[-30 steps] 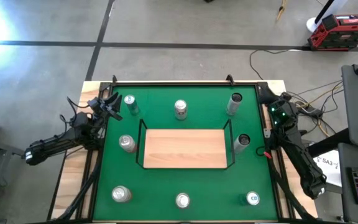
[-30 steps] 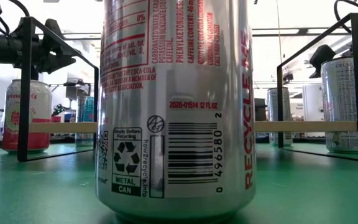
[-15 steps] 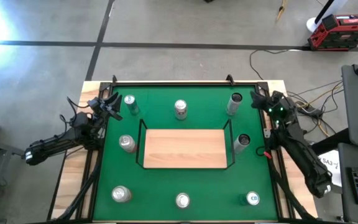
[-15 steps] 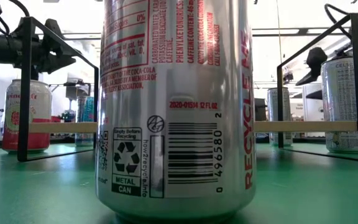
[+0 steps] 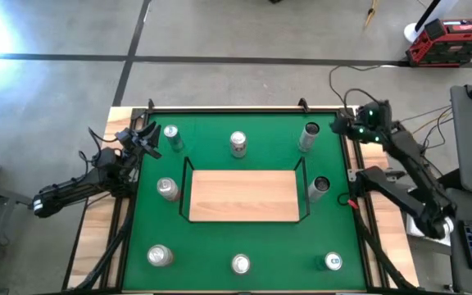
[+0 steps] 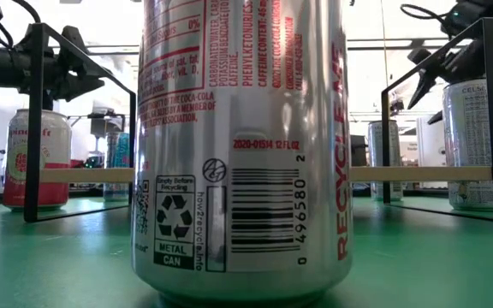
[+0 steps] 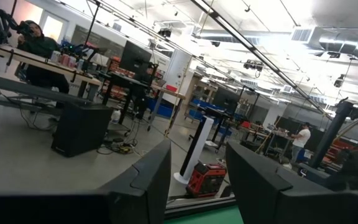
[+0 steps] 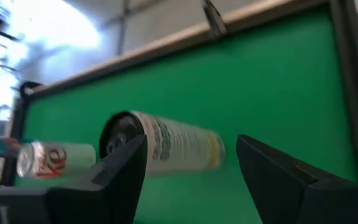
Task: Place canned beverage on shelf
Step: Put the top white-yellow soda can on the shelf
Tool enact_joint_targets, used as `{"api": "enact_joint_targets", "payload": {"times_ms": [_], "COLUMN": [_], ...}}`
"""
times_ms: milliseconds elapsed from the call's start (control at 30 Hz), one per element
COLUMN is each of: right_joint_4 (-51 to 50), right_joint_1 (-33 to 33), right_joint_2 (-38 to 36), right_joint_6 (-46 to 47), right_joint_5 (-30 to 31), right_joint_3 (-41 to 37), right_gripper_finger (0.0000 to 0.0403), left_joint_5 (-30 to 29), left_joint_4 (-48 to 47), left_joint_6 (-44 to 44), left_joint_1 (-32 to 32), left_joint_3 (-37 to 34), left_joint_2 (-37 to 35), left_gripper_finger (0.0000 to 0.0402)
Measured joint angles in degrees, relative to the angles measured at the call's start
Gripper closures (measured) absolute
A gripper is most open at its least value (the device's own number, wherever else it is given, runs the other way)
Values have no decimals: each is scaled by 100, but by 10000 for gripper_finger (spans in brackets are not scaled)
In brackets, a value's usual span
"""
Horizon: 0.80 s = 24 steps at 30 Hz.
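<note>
The shelf point(image 5: 240, 195) is a light-wood board with a black wire rail, at the middle of the green table; its edge shows in the low view point(image 6: 418, 174). Several cans stand upright around it. A tall silver can point(image 5: 308, 137) stands at the far right, and it also shows in the right wrist view point(image 8: 173, 146). My right gripper point(image 5: 340, 129) is open and empty, raised just right of that can and pointing at it point(image 8: 191, 168). My left gripper point(image 5: 147, 139) is open and empty at the far left, beside a can point(image 5: 171, 137); its wrist view point(image 7: 197, 186) looks into the room.
Other cans point(image 5: 167, 189) point(image 5: 318, 187) stand at the far middle point(image 5: 238, 144), left of the shelf, right of the shelf and along the near edge point(image 5: 160, 256), point(image 5: 241, 264), point(image 5: 333, 261). A black frame rims the table point(image 5: 244, 108). A person point(image 7: 302, 134) stands far off in the room.
My right gripper has moved slightly inward beside the table's right rim, near the tall silver can, and has tipped to point at it. The cans and the shelf stand as before.
</note>
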Motion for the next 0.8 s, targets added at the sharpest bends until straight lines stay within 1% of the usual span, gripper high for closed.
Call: {"api": "enact_joint_targets", "payload": {"times_ms": [133, 267, 333, 500, 600, 700, 800], "right_joint_4": [-962, -1489, -1659, -1687, -1884, -2595, -2794], "right_joint_1": [0, 44, 177, 530, 742, 966, 1164], "right_joint_2": [392, 738, 930, 1489, 1839, 2233, 2601], "right_joint_6": [-2, 160, 363, 158, 255, 696, 640], "right_joint_5": [13, -8, -25, 22, 28, 309, 628], "right_joint_3": [687, 1065, 1201, 1566, 1889, 2249, 2657], "right_gripper_finger": [165, 165, 165, 165, 165, 165, 165], "left_joint_5": [-2, 0, -1, -1, 0, -2, -2], "left_joint_4": [0, -1, 0, 0, -1, 0, 0], "left_joint_6": [-1, 0, 0, -1, -1, 1, 1], "left_joint_1": [0, 0, 2, 0, 0, 0, 1], "left_joint_3": [-1, 0, 0, 0, 0, 0, 0], "left_joint_2": [2, 1, 2, 0, 1, 0, 0], "left_gripper_finger": [264, 264, 264, 264, 264, 264, 264]}}
